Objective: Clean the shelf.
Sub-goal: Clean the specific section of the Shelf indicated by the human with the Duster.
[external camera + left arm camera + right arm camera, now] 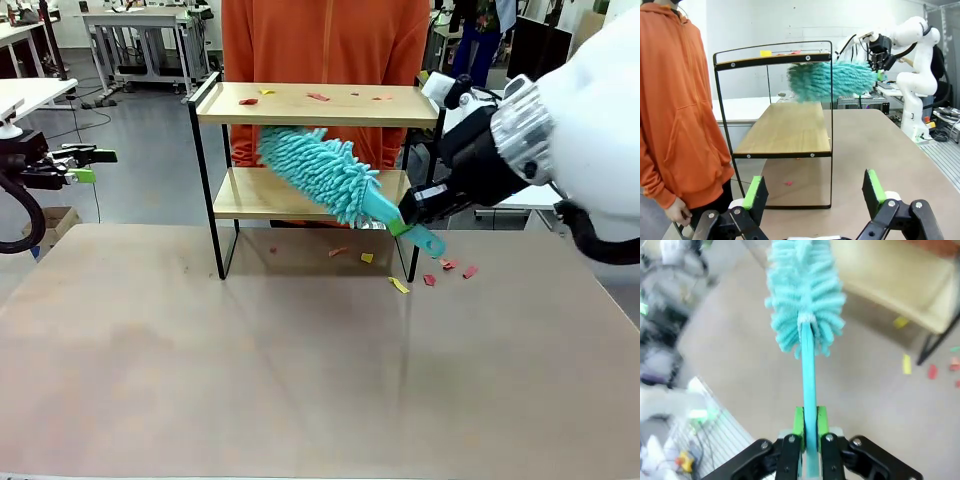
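Note:
The shelf [305, 103] stands at the table's far side: two light wooden boards on a thin black frame, with small red and yellow scraps [318, 97] on its top board. My right gripper [405, 222] is shut on the handle of a teal fluffy duster [320, 172], whose head reaches into the gap between the two boards. In the right wrist view the green pads [798, 421] clamp the duster handle [808, 375]. The left wrist view shows the shelf [785, 127] end-on, with the duster [832, 80] just under its top board. My left gripper [812, 192] is open and holds nothing, off to the table's left [82, 165].
Red and yellow paper scraps [399, 285] lie on the table in front of the shelf's right leg. A person in an orange hoodie [325, 40] stands right behind the shelf. The near half of the table [300, 380] is bare.

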You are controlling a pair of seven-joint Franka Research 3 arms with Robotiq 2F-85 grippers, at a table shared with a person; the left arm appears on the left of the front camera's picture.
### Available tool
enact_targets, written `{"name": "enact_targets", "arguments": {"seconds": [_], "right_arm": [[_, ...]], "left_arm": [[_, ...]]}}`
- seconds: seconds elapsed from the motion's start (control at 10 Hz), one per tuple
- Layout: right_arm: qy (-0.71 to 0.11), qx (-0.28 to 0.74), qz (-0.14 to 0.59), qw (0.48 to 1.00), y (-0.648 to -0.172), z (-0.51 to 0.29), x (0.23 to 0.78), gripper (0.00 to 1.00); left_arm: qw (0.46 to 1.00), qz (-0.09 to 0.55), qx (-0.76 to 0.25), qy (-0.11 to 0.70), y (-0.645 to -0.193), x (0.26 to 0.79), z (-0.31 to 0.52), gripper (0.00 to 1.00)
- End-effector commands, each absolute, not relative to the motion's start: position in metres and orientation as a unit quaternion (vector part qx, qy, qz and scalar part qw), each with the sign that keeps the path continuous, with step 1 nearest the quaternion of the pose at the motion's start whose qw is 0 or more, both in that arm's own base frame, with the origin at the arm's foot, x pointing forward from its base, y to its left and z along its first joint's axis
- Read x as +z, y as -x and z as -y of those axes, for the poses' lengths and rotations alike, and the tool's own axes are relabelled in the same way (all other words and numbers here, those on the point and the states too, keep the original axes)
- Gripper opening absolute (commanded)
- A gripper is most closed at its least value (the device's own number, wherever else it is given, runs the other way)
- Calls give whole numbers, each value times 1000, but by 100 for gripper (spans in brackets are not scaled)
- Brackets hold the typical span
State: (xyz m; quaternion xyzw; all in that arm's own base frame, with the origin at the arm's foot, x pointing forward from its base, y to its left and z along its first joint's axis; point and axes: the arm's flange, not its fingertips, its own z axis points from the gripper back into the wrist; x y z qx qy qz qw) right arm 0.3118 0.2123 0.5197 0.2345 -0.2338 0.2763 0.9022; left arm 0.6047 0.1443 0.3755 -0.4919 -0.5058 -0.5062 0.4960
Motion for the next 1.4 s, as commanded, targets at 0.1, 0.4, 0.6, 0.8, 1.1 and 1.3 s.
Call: {"name": "enact_targets", "arguments": {"seconds": [0.1, 0.4, 0.6, 0.8, 1.1, 1.3], "right_arm": [[-206, 376, 168, 888, -299, -164, 535, 13], [-156, 453, 91, 873, -283, -113, 540, 13], [-122, 476, 62, 869, -274, -72, 539, 13], [-105, 497, 20, 861, -262, -42, 534, 13], [-86, 495, -23, 864, -246, -24, 530, 13], [-95, 490, -20, 866, -250, -33, 526, 13]], "left_arm": [[493, 509, -510, 486, -603, 378, -143, 100], [493, 509, -510, 486, -603, 378, -143, 100], [493, 509, -510, 486, -603, 378, -143, 100], [493, 509, -510, 486, -603, 378, -143, 100], [493, 509, -510, 486, -603, 378, -143, 100], [493, 509, -510, 486, -603, 378, -143, 100]]}}
